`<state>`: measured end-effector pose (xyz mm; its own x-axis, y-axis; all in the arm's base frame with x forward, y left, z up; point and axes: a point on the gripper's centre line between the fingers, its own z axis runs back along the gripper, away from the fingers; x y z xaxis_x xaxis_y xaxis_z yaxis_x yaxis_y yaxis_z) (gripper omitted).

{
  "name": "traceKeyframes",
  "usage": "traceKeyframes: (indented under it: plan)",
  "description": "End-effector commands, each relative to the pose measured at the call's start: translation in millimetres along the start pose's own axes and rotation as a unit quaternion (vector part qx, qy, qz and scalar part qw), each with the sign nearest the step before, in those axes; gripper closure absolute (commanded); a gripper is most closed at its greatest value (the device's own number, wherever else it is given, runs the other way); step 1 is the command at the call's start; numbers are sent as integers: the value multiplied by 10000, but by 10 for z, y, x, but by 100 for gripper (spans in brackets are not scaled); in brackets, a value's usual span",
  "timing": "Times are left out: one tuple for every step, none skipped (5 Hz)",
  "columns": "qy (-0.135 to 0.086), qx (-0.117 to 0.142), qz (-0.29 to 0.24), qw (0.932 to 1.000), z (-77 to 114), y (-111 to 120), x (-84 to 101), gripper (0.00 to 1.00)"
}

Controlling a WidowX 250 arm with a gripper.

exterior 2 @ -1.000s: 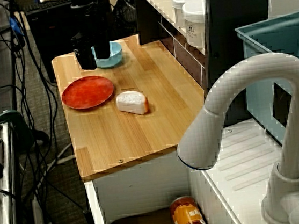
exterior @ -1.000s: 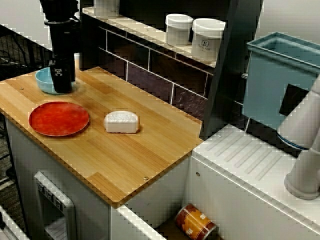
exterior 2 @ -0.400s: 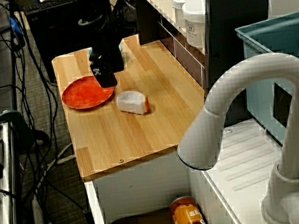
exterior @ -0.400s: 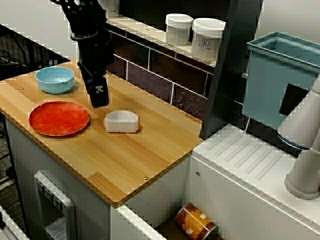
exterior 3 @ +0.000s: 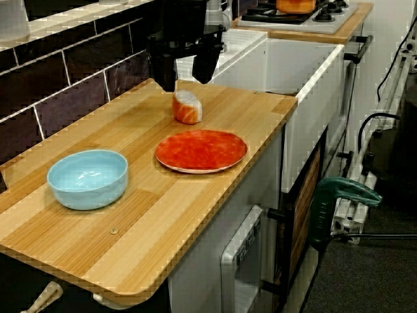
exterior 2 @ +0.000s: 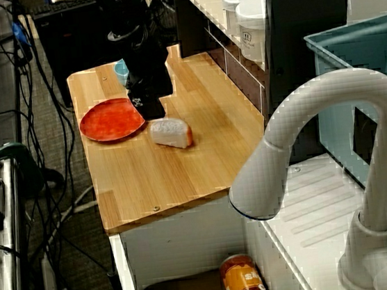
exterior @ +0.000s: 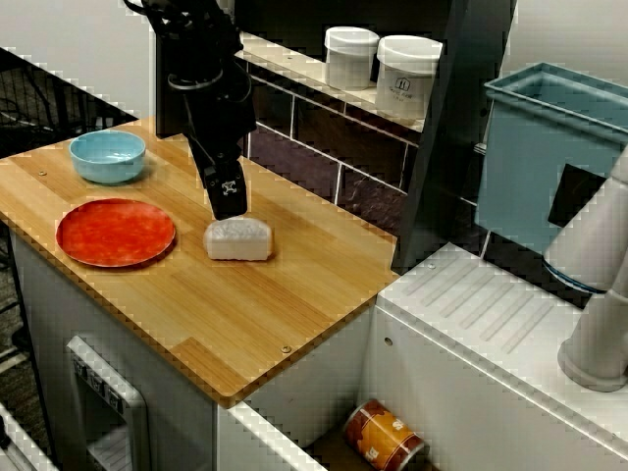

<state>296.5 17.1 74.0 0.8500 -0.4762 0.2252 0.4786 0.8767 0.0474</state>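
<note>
Arm (exterior: 208, 88) has swung off the blue bowl (exterior: 107, 156) where it sat a second ago, passed the red plate (exterior: 115, 233), and now hangs over the white block (exterior: 236, 239). Bowl, plate and block have not shifted.

I'm reading near to far in the view along the tabletop. The bowl is closest, upright on the wooden tabletop (exterior: 255, 304). The plate lies flat behind it, well apart from the bowl. Just past the plate's far rim is the block, white on top with an orange face, not touching the plate. The jaws are spread wide open and hold nothing. One finger (exterior 3: 165, 73) is on the wall side and the other is on the sink side. Their tips are just above the block's top, with the block below the gap. I can't tell whether they touch it; the view from above shows them right at its back edge.

Beyond that are the white sink unit (exterior 3: 293, 65), then the hob (exterior 3: 306, 14) with an orange pot (exterior 3: 295, 5).

The view from above also shows two white jars (exterior: 350, 57) on the wall shelf, a teal bin (exterior: 549, 147), and a can (exterior: 385, 437) low in the opening past the tabletop's end. The view from the sink side has a white tap (exterior 2: 322, 165) up front.
</note>
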Motion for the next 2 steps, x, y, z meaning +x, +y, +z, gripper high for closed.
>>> traceKeyframes:
  plan:
    - [-183,105,-143,9997,117,54,160,0]
    - [-279,245,-356,9987,21,20,154,0]
